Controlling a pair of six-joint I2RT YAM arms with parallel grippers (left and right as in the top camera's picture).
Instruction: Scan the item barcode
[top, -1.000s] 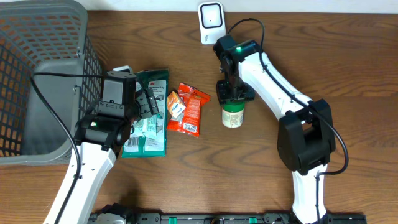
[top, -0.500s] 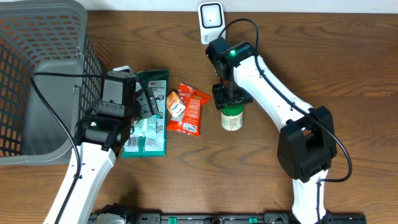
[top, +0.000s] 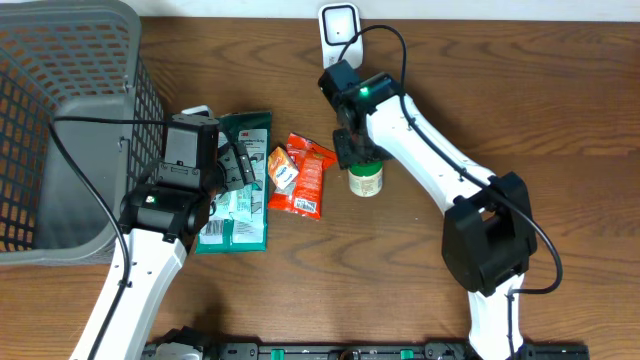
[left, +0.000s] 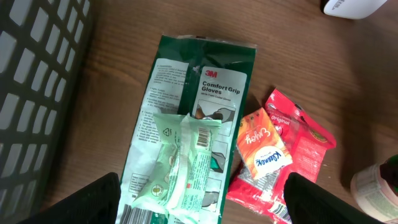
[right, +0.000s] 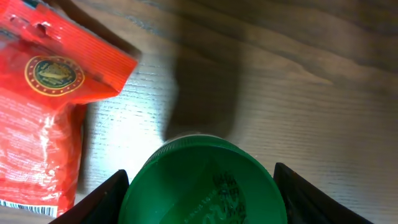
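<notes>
While right gripper (right: 199, 186) clamps round green-lidded jar (right: 199, 171) | left gripper (left: 200, 199) spread wide, empty

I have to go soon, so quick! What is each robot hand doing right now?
Left hand: open, holding nothing, above the green packets.
Right hand: closed on the green-lidded jar.

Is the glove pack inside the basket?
No, the glove pack lies flat on the table, beside the basket.
</notes>
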